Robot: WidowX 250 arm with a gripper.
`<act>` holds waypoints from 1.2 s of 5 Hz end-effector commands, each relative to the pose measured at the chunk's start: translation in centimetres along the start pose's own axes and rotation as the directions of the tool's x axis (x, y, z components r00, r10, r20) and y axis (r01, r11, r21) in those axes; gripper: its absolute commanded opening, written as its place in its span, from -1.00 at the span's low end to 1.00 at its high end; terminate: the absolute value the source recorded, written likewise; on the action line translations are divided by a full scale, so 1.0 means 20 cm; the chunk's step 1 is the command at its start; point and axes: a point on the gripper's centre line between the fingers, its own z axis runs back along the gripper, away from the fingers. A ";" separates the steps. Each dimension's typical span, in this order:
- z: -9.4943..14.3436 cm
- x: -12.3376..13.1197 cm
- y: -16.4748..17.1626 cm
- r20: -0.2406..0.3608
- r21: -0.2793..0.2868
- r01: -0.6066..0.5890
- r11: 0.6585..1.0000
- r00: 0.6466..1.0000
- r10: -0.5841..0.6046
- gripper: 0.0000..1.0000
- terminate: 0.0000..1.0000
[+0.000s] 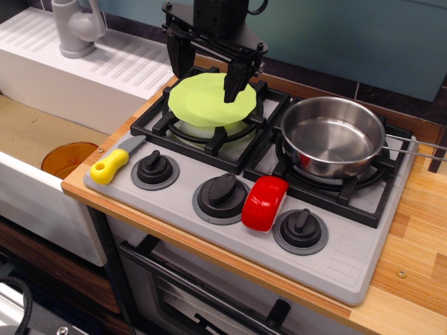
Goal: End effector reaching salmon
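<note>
The salmon [265, 203] is a glossy red arched toy piece standing on the grey stove panel between the middle knob [222, 192] and the right knob [301, 227]. The end effector [204, 77] is a black gripper hanging over the back left burner, above a lime green plate [206, 101]. Its two pointed fingers are spread wide apart with nothing between them. The right fingertip [230, 95] overlaps the plate. The gripper is well behind and to the left of the salmon.
A steel pan [334, 136] sits on the right burner, its handle reaching right. A yellow-handled toy knife [113, 165] lies at the stove's front left beside the left knob [154, 168]. A grey faucet [75, 28] and sink with an orange bowl [66, 159] are left.
</note>
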 end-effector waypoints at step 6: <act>0.11 -0.24 -0.40 0.015 0.016 -0.133 0.991 0.991 0.133 1.00 -1.00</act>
